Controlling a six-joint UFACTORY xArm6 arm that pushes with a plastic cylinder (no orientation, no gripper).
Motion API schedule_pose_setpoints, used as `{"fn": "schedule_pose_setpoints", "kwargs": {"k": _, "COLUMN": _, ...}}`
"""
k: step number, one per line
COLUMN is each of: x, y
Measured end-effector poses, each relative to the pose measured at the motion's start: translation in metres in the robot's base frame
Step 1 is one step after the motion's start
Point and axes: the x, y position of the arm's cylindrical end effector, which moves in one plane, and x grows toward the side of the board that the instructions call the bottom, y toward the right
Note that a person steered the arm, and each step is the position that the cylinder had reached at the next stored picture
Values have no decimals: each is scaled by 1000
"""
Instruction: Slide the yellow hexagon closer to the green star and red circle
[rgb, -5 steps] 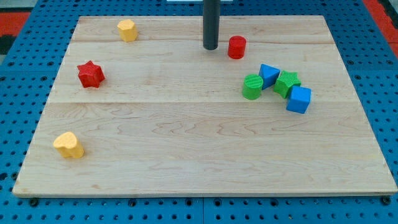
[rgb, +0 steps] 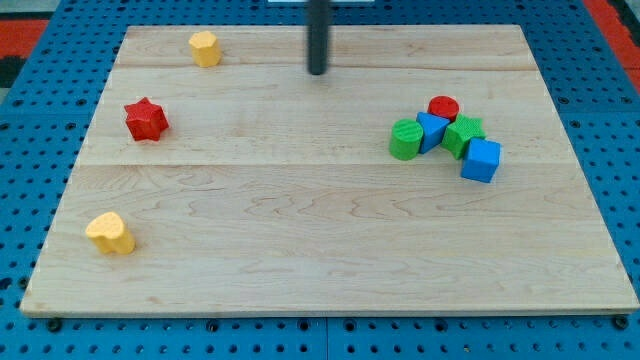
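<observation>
The yellow hexagon (rgb: 204, 48) sits near the far left corner of the wooden board (rgb: 300, 230), close to the top edge, lying flat and touching no other block. It is well apart from the cluster at the board's right side.

The green star (rgb: 464, 132) lies in that cluster, toward the right edge and above mid-height. The red circle (rgb: 443, 106) stands at the top of the cluster, just behind the green star and the blue triangular block (rgb: 432, 128); it appears to touch both, though the contact line is partly hidden. A green cylinder (rgb: 405, 140) occupies the left end of the cluster, touching the blue triangular block. A blue cube (rgb: 481, 160) occupies the lower right end, touching the green star.

My tip (rgb: 318, 72) rests on the board near the top edge, roughly midway along it. It lies between the yellow hexagon and the cluster, apart from both, and contacts no block. The rod has no pincer, so there is no released or clenched state to report; nothing is held.

A red star (rgb: 146, 119) lies near the left edge, below the yellow hexagon. A yellow heart-shaped block (rgb: 110, 233) lies near the bottom left corner. Both stand alone. The board rests on a blue perforated surface (rgb: 30, 150).
</observation>
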Motion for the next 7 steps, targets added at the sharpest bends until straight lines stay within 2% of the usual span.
{"fn": "schedule_pose_setpoints", "kwargs": {"k": 1, "x": 14, "y": -20}}
{"fn": "schedule_pose_setpoints", "kwargs": {"k": 2, "x": -55, "y": -57}}
{"fn": "schedule_pose_setpoints", "kwargs": {"k": 3, "x": -81, "y": -69}}
{"fn": "schedule_pose_setpoints", "kwargs": {"k": 4, "x": -75, "y": -164}}
{"fn": "schedule_pose_setpoints", "kwargs": {"k": 5, "x": -2, "y": -124}}
{"fn": "schedule_pose_setpoints", "kwargs": {"k": 6, "x": 43, "y": -37}}
{"fn": "schedule_pose_setpoints", "kwargs": {"k": 7, "x": 34, "y": -114}}
